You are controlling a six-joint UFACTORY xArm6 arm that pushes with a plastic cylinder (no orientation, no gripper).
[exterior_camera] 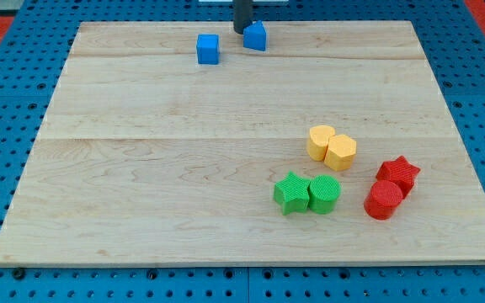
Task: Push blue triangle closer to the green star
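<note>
- Nearest the view's bottom, the green star (pixel 290 193) sits touching a green cylinder (pixel 324 194); just to the right lie a red cylinder (pixel 383 200) and a red star (pixel 398 173), with two yellow blocks (pixel 331 147) above.
- The wooden board (pixel 183 168) looks smooth and flat, so a small, light, rigid block should slide easily but may twist if pushed off-centre.
- The board's middle lies open between the two groups.
- Far off, a blue cube (pixel 208 49) sits near the top edge.
- The blue triangle (pixel 255 36) is at the view's top, well apart from the star.
- My tip (pixel 242 31) touches its left side; there are no jaws and nothing is held. Pushing from its top face seems best.
</note>
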